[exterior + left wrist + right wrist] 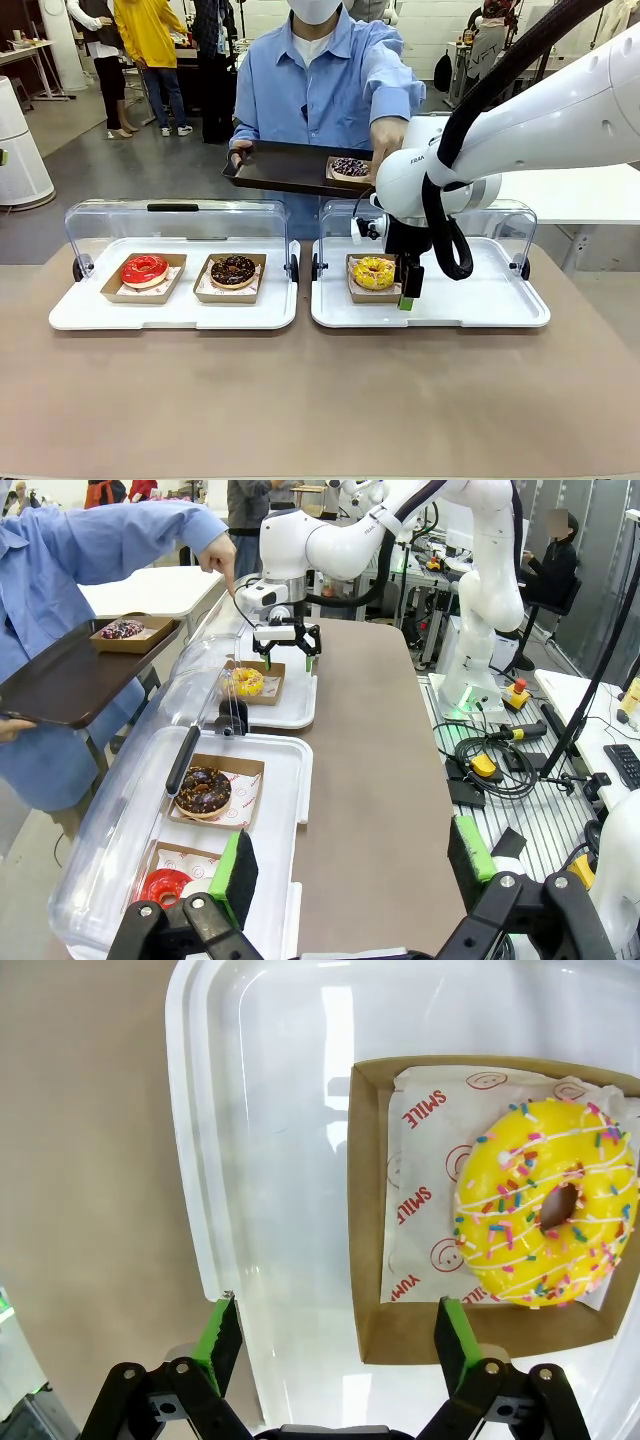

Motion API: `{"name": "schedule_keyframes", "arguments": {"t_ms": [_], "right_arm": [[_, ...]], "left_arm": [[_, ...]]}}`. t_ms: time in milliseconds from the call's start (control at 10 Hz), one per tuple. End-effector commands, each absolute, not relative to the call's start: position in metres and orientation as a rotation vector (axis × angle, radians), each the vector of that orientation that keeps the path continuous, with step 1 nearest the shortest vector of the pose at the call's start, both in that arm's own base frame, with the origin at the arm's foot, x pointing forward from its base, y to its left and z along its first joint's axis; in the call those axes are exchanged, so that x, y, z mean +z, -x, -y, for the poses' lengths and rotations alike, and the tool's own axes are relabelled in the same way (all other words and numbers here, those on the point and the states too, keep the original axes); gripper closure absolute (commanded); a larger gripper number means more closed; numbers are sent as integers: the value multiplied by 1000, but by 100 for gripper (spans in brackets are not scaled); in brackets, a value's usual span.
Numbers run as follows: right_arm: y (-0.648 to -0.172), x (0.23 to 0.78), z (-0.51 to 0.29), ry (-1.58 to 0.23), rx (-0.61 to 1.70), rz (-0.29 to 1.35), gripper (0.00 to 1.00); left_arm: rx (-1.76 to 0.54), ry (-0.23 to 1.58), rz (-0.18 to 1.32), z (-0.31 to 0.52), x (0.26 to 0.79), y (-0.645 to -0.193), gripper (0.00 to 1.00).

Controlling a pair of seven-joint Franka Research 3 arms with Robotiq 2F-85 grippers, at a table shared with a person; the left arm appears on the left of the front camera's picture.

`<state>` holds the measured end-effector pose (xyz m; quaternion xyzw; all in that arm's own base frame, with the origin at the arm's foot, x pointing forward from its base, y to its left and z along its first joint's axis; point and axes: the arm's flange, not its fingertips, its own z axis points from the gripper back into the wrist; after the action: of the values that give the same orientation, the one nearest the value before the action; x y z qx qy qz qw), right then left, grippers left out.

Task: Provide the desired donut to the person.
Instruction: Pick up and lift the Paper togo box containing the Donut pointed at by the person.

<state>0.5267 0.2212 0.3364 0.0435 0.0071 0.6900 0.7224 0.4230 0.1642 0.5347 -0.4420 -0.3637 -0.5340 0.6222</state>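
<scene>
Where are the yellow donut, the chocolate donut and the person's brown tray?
yellow donut (505, 1215): right wrist view, on its icing ring.
chocolate donut (224, 271): front view, on its icing.
brown tray (285, 168): front view, bare surface.

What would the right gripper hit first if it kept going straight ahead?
Likely the edge of the cardboard box holding the yellow donut: one finger of the open right gripper hangs over it, the other over the bare white tray. Depth is hard to judge.

- Bright, even indoor light from overhead; all three views are sharp.
- Pale glare streaks run down the white tray (290, 1160) left of the yellow donut (545, 1215).
- Soft, faint shadows edge that donut's box.
- The left wrist view bends at its edges.
</scene>
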Motion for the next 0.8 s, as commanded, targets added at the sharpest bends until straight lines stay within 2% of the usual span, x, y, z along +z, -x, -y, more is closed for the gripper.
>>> {"name": "schedule_keyframes", "arguments": {"t_ms": [0, 700], "right_arm": [[-536, 325, -216, -58, 1535, -16, 0], [-539, 314, -209, -62, 1522, -36, 0]], "left_arm": [[-1230, 1018, 838, -165, 536, -421, 0], [-1230, 1018, 838, -165, 536, -421, 0]]}}
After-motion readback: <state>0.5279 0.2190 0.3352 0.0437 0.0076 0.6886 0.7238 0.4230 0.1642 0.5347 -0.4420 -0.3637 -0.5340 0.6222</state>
